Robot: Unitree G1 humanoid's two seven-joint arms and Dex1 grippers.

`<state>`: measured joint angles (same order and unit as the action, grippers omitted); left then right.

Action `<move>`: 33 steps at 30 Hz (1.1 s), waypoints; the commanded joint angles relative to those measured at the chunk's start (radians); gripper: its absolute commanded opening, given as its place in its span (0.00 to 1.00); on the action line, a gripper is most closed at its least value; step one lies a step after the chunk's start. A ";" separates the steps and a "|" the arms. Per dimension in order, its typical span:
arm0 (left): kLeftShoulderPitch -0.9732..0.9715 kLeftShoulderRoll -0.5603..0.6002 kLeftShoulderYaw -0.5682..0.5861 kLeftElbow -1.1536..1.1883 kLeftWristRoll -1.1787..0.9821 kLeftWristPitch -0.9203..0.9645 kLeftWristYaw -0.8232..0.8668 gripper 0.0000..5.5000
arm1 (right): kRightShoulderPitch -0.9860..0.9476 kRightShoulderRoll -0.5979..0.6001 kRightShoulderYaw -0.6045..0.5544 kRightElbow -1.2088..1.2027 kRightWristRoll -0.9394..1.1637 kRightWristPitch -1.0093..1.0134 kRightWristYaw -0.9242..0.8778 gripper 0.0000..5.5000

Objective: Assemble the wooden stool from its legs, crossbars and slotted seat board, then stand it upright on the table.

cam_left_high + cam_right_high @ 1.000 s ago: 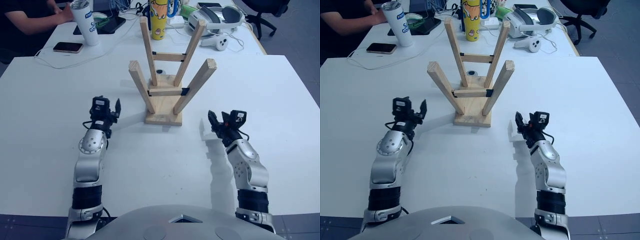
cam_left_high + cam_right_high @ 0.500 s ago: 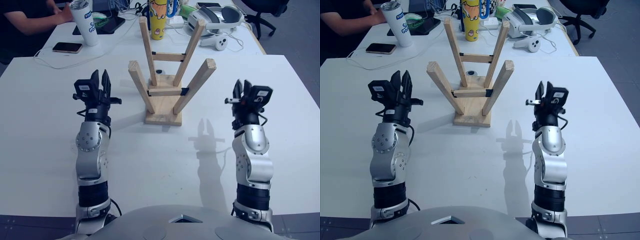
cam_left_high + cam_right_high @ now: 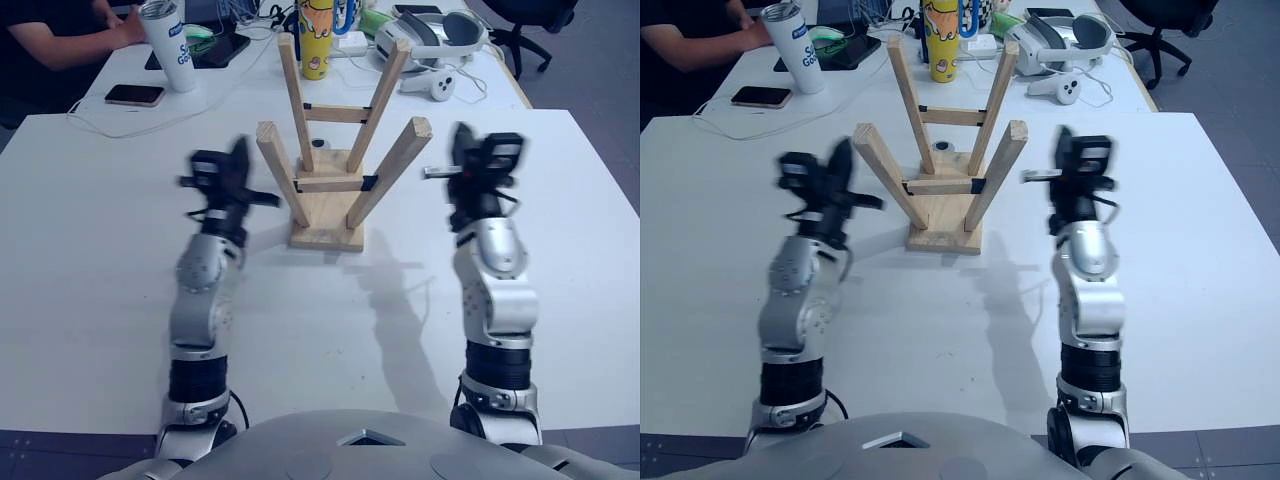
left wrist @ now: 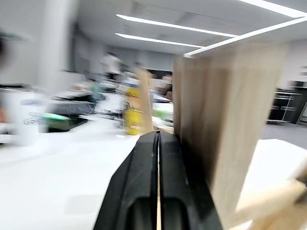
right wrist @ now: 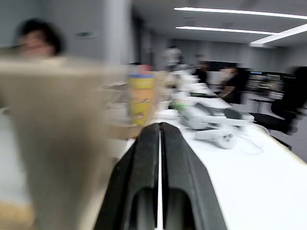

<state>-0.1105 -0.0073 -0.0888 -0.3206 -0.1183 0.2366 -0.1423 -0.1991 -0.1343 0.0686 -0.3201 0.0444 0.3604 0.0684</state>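
Stool [image 3: 328, 170] sits upside down on the counter [image 3: 560, 260], pale legs splayed up; left gripper [image 3: 238, 165] at its 9 o'clock, right gripper [image 3: 462, 152] at 3, jaws pinched closed.

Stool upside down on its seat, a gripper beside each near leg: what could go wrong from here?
1. The left gripper and the right gripper both have their fingers shut, so they may shove the stool by its legs rather than grasp it, sliding it across the table.
2. Turning it over could swing the splayed legs into the yellow cup or the headset just behind.
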 commanded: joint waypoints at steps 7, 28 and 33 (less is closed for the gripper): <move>-0.013 0.065 0.109 0.086 0.055 0.099 0.100 0.00 | 0.077 -0.081 0.010 0.130 -0.039 0.145 0.062 0.00; -0.012 0.121 0.105 0.133 0.085 0.111 0.082 0.00 | 0.039 -0.114 0.139 0.227 -0.068 0.243 0.199 0.00; 0.102 0.206 0.206 0.161 0.050 0.143 0.022 0.00 | 0.086 -0.132 0.153 0.249 -0.066 0.237 0.240 0.00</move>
<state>-0.0676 0.1558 0.1210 -0.1790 -0.0437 0.3390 -0.0515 -0.1348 -0.2643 0.1953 -0.0824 -0.0231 0.5950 0.2846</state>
